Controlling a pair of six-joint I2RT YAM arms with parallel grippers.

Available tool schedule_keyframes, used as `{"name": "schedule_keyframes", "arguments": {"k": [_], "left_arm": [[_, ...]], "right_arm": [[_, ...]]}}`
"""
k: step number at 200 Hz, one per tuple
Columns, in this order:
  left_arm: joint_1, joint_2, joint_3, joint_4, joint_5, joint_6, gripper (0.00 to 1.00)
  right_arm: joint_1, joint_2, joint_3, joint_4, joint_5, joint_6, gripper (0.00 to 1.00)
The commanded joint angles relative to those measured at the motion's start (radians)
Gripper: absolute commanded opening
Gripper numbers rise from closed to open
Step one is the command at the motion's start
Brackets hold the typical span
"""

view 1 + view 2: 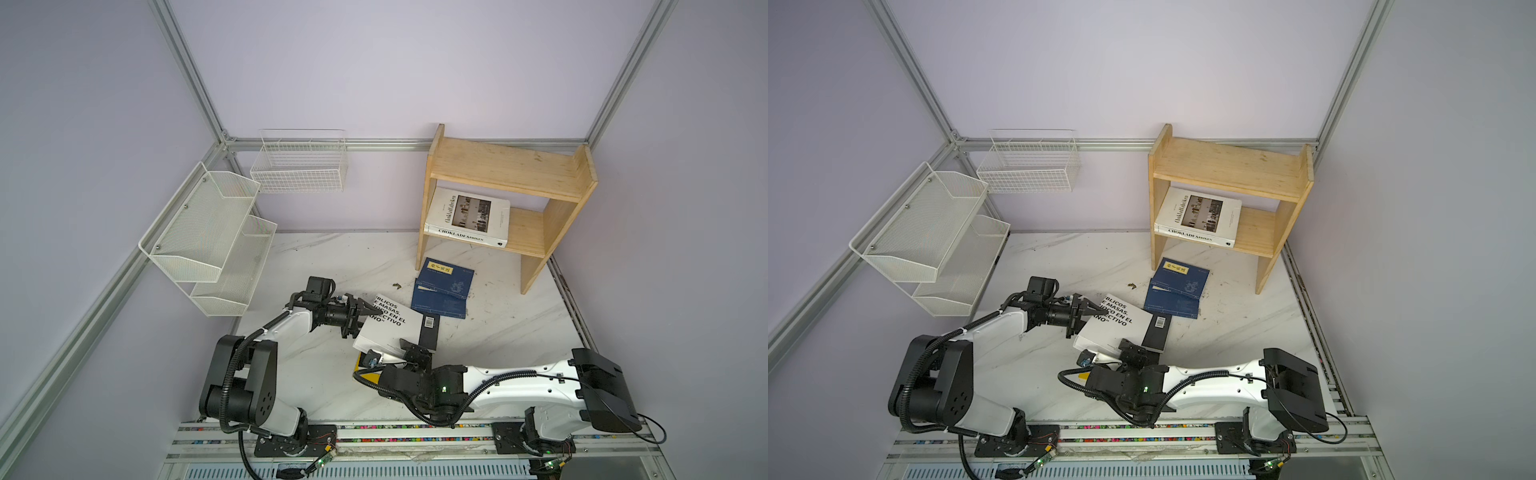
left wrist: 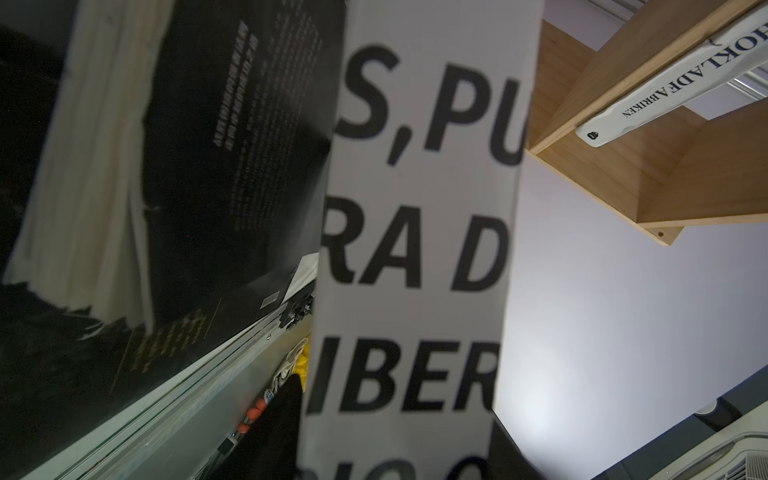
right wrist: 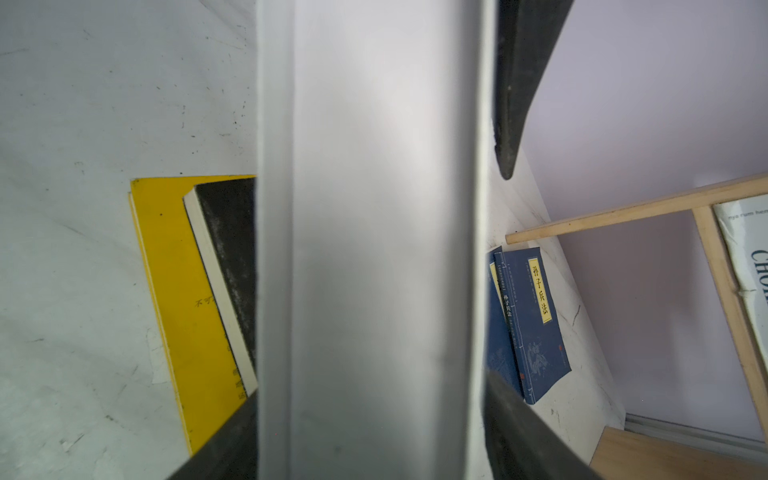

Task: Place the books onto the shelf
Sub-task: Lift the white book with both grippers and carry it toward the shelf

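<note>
Seven books show. One white book (image 1: 388, 328) with black lettering sits tilted over the middle of the table (image 1: 498, 332). Its title is partly covered by the left gripper (image 1: 356, 320), whose fingers straddle one edge. The right gripper (image 1: 411, 349) straddles the near edge. Whether either pair presses the cover cannot be told. Beneath it, two black books (image 1: 428, 338) and a yellow book (image 3: 174, 270) are mostly hidden. Two navy books (image 1: 442, 286) overlap just before the shelf (image 1: 511, 166), whose lower tier holds a second white book (image 1: 467, 218). A mesh rack (image 1: 208, 237) and a wire basket (image 1: 299, 166) hang close together on the left.
</note>
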Motion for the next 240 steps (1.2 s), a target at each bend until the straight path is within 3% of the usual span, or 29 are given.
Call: {"name": "schedule_keyframes", "arguments": {"k": [1,47,76,107,143,179,203,223,240], "left_arm": [[-0.003,-0.010,0.115,0.010,0.026,-0.004,0.48],[-0.003,-0.006,0.155,0.008,-0.004,-0.007,0.43],[-0.003,-0.013,0.246,0.030,-0.107,-0.021,0.38],[0.000,-0.010,0.346,0.195,-0.235,-0.122,0.38],[0.001,-0.024,0.382,0.424,-0.475,-0.256,0.36],[-0.031,-0.079,0.447,0.432,-0.685,-0.191,0.37],[-0.083,-0.156,0.470,0.408,-0.833,-0.120,0.37],[-0.140,-0.201,0.466,0.414,-0.980,-0.073,0.36],[-0.189,-0.224,0.463,0.451,-1.080,-0.034,0.36]], "right_arm": [[0.005,-0.020,-0.016,0.035,0.023,0.045,0.82],[-0.022,-0.058,0.003,0.032,0.067,0.145,0.90],[-0.152,-0.174,0.033,0.056,-0.039,0.235,0.92],[-0.284,-0.295,0.070,0.173,-0.168,0.321,0.96],[-0.432,-0.272,0.188,0.233,-0.320,0.543,0.97],[-0.571,-0.267,0.215,0.319,-0.433,0.869,0.97],[-0.684,-0.282,0.147,0.471,-0.651,1.025,0.97],[-0.792,-0.263,0.081,0.633,-0.905,1.165,0.97],[-0.833,-0.228,0.006,0.862,-1.085,1.288,0.97]]}}
